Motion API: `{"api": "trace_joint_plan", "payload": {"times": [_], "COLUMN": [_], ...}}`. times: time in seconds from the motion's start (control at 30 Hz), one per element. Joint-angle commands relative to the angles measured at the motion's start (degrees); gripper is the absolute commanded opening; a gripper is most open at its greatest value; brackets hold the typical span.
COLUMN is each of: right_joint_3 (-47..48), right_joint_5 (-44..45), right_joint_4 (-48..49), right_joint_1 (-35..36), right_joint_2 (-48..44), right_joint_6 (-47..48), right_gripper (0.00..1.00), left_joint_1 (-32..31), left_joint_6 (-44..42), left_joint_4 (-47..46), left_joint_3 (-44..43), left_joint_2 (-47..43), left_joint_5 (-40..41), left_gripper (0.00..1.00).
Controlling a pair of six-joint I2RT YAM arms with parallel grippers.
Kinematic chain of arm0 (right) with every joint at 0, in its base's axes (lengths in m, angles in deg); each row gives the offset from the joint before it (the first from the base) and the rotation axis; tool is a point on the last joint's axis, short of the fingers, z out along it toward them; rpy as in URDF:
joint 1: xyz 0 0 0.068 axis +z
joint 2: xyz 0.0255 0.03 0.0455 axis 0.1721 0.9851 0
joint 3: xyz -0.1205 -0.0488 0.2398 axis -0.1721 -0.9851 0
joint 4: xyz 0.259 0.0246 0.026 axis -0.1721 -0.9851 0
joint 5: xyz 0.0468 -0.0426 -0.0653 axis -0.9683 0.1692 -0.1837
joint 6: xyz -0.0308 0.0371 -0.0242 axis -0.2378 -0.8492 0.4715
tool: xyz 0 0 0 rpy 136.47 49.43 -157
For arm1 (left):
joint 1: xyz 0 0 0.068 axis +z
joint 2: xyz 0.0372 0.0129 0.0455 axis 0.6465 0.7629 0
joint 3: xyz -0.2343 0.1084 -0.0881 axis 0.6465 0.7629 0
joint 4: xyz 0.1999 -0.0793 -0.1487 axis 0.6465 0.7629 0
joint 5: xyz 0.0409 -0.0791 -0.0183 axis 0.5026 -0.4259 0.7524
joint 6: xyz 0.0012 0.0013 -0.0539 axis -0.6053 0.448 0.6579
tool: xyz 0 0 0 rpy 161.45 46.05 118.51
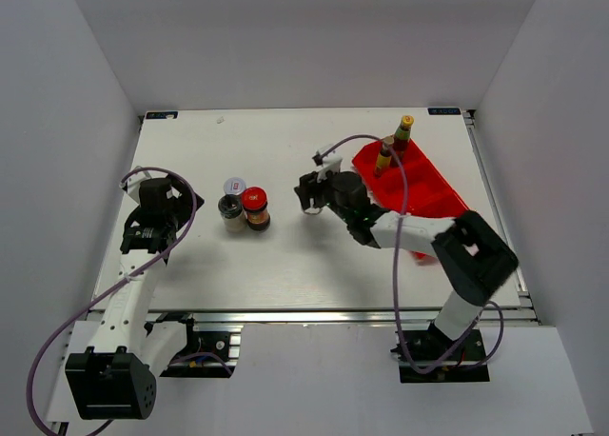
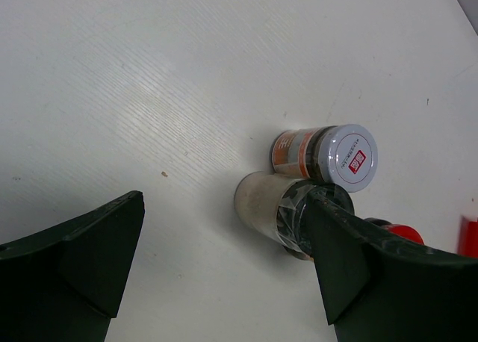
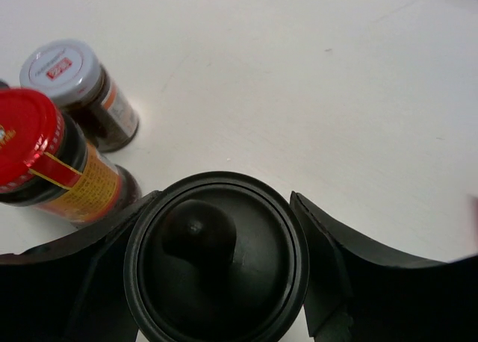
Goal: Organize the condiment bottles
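- Our left gripper (image 2: 224, 207) hangs over the left side of the table. Its fingers are spread wide with nothing between them. We think it is waiting for its turn.
- Three bottles stand bunched up near the middle of the table. The white-lidded jar (image 1: 234, 186) is nearest the far edge, the first shaker (image 1: 229, 208) is in front of it, and the red-lidded jar (image 1: 254, 206) is beside the shaker on its right. They are outside the bin, so we think they are not sorted yet.
- The left wrist view shows pale powder in that shaker. The top view shows mostly its dark cap.
- Our right gripper (image 1: 308, 195), just right of the bunch, is clenched around the second shaker (image 3: 216, 267). The right wrist view shows the black cap snug between the fingers. From the top, the arm hides it.
- The red bin (image 1: 433, 193) sits by the right edge. Two sauce bottles (image 1: 384, 156) stand up at its far end. We guess the shaker goes there too.
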Motion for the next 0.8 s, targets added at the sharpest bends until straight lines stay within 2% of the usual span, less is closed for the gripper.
{"api": "trace_joint_plan", "payload": {"times": [0.0,0.13,0.2,0.37,0.5,0.77], "right_joint_3": [-2.38,-6.69,-10.03,-13.11,-12.24,-7.05], "right_joint_5": [8.36,9.85,10.38,8.19,6.17,1.78], "right_joint_4": [-1.68,-10.12,-10.22,-13.47,-12.60,-8.65], "right_joint_1": [-1.40,-7.44,-10.00,-22.74,-30.29,-37.78], "right_joint_2": [-11.65,-20.99,-26.07,-31.82,-29.64,-18.30], "right_joint_6": [-2.14,-5.48,-5.22,-5.49,-3.64,-4.60], "right_gripper": [0.46,0.42,0.42,0.41,0.42,0.42], "left_joint_1": [-0.01,-0.01,-0.01,-0.01,-0.01,-0.01], "left_joint_6": [-0.74,-1.88,-2.41,-2.41,-2.41,-2.94], "left_joint_4": [-0.89,-3.43,-3.79,-3.00,-3.53,-4.93], "left_joint_3": [-0.31,0.31,0.13,-0.66,-0.66,-1.27], "left_joint_2": [-1.37,-1.37,-1.37,-1.37,-1.64,-0.50], "left_joint_5": [-0.92,-4.69,-5.32,-3.57,-3.47,-3.74], "left_gripper": [0.98,0.98,0.98,0.98,0.98,0.98]}}
